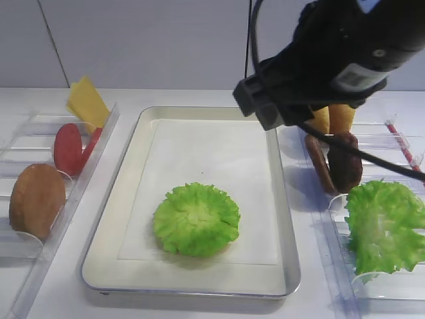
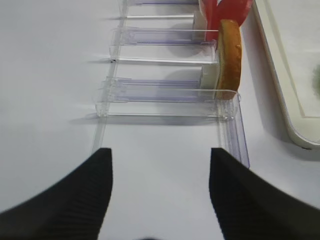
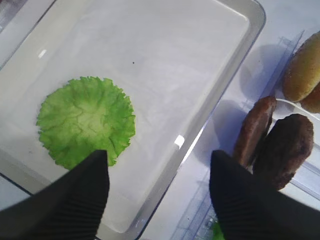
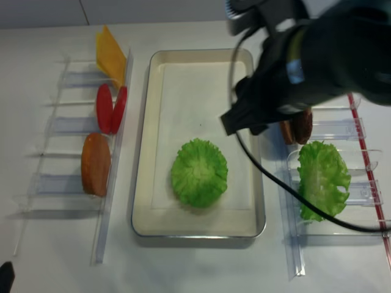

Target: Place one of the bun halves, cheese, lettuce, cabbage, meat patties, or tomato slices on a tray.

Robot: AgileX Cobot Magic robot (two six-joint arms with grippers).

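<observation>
The lettuce (image 1: 196,219) lies on a bun half on the white paper liner of the tray (image 1: 283,219), in the tray's near half, centred from side to side. Nothing but these two is on the tray.

My right gripper (image 3: 159,192) hangs above the tray's right rim with its two dark ribbed fingers (image 3: 82,195) spread wide and nothing between them. My left gripper (image 2: 160,192) is also spread and empty, over bare white table just short of the clear plastic bin (image 2: 165,102) on my left.

On my left, the bin holds upright pieces in a row: a bun half (image 1: 36,199) nearest, then two tomato slices (image 1: 68,149), then cheese (image 1: 87,104) at the far end. On my right, another bin (image 4: 333,201) holds two meat patties (image 3: 275,145) leaning together, golden buns (image 3: 304,70) beyond them, and a larger loose green leaf (image 1: 385,226) nearer the front.

In the front high view my right arm (image 1: 332,53) fills the upper right and covers most of the buns there. In the top-down view the same arm hides part of the tray's right rim and most of the patties. My right wrist camera shows those patties and buns plainly, but cuts off the loose leaf to a green speck at its lower edge. My left wrist camera shows the bun half edge-on and only a red sliver of tomato at the top edge. The left gripper barely shows in the top-down view, only a dark tip at the bottom left corner.
</observation>
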